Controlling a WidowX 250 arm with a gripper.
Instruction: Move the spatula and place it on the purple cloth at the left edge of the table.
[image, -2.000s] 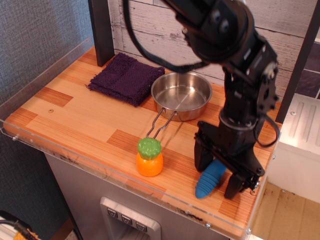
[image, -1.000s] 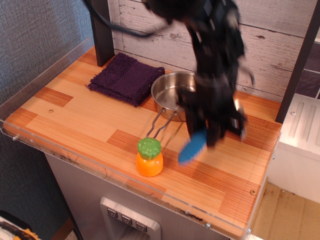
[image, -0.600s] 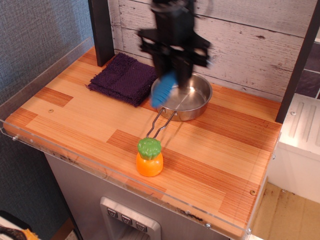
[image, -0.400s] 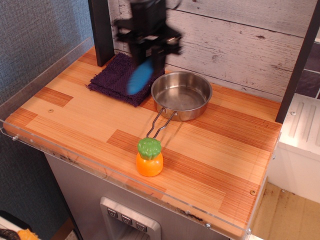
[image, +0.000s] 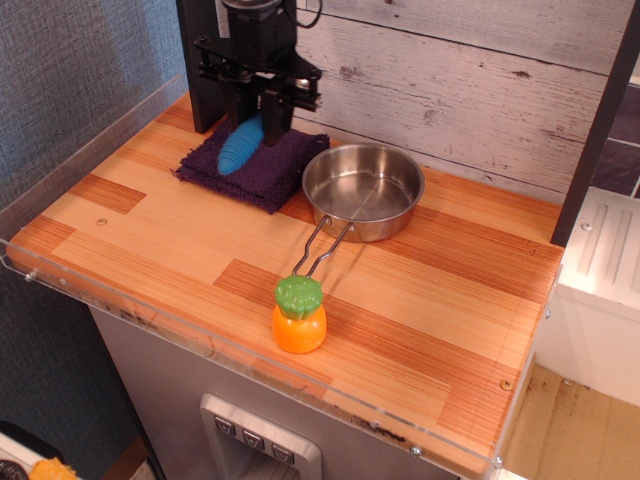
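My gripper (image: 252, 112) hangs over the back left of the table (image: 180, 235), above the dark purple cloth (image: 270, 168). Its fingers are shut on the spatula (image: 240, 146), gripping the upper end. The ribbed bright-blue handle slants down to the left over the cloth. I cannot tell whether its tip touches the fabric. The metal head is hidden behind the gripper.
A steel pan (image: 363, 190) with a wire handle sits just right of the cloth. An orange toy with a green top (image: 299, 315) stands near the front edge. A dark post (image: 203, 60) rises behind the cloth. A clear acrylic rim (image: 85, 150) lines the table's edges.
The gripper has carried the spatula from the front right corner, across the pan, to the cloth at the back left.
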